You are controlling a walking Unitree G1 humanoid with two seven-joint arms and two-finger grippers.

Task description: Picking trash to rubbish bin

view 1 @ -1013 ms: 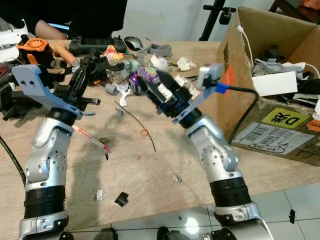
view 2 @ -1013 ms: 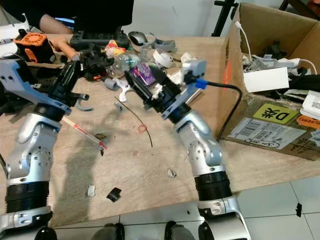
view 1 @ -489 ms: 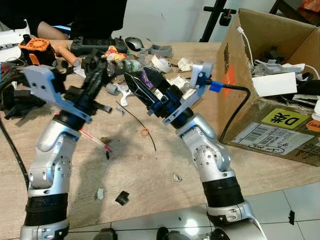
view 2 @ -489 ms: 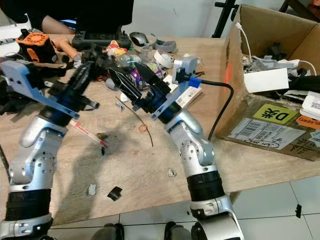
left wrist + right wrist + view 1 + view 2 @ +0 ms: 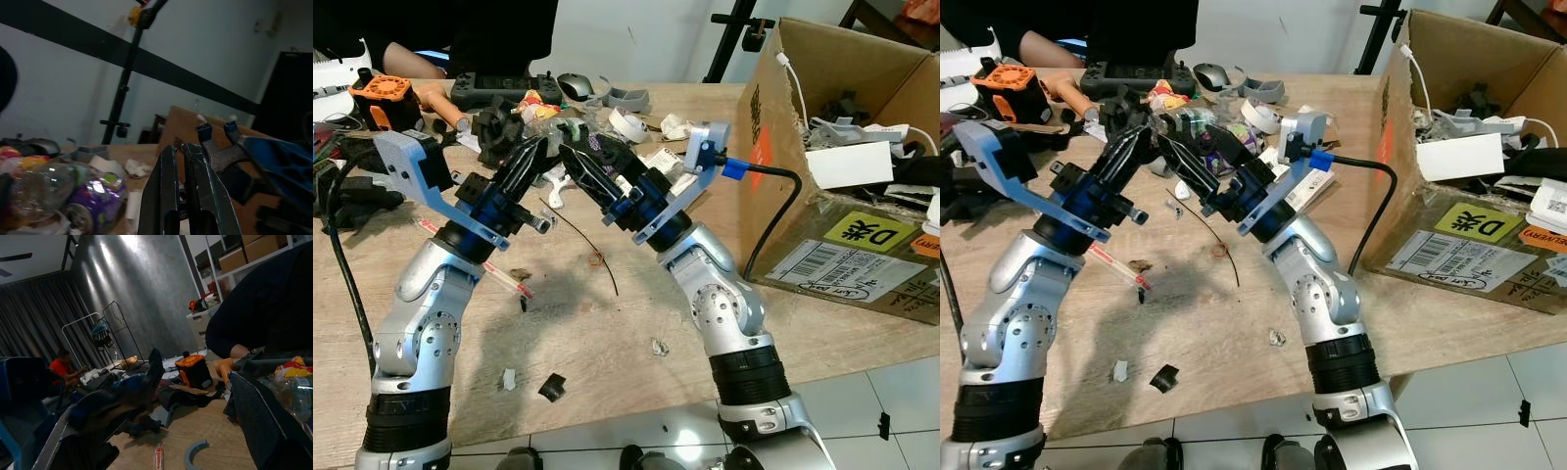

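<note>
Left eye view — right pincer (image 5: 576, 159) spread, left pincer (image 5: 530, 155) pressed together (over clutter (image 5: 570, 132)).

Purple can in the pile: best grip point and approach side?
Grip the purple can across its round body, coming from the robot's near side: it lies on its side, with a clear plastic bottle pressed beside it and clutter behind it, so probably open there.
</note>
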